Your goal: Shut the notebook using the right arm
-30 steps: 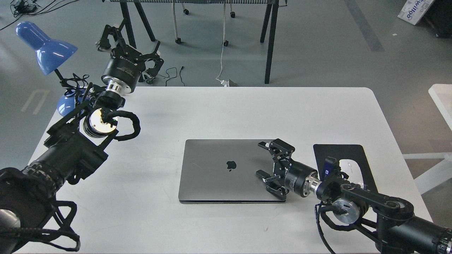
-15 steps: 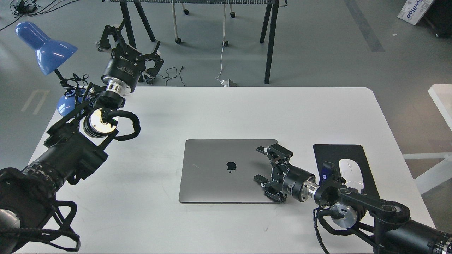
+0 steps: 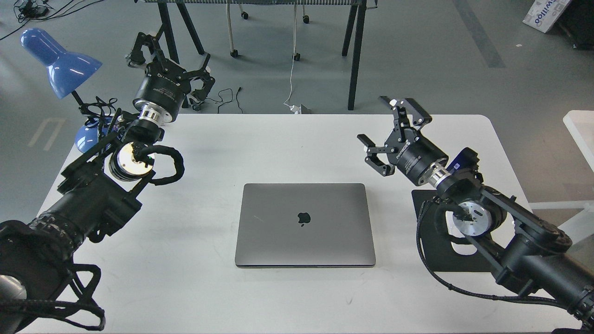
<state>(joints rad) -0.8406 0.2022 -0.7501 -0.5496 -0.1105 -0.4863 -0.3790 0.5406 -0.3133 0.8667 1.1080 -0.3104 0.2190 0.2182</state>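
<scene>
The notebook (image 3: 304, 224) is a slim space-grey laptop lying shut and flat on the white table (image 3: 278, 139), its lid up with the black apple logo showing. My right gripper (image 3: 387, 127) is open and empty, raised above the table to the upper right of the notebook and clear of it. My left gripper (image 3: 168, 60) is open and empty, held high over the table's far left corner, far from the notebook.
A black mouse pad (image 3: 445, 232) lies right of the notebook, mostly under my right arm, with a white mouse partly hidden. A blue desk lamp (image 3: 58, 60) stands at the table's far left. Table legs and cables are on the floor beyond.
My right gripper has lifted off the notebook's right side and moved up and away to the right. The notebook stays shut. The left arm has not moved.
</scene>
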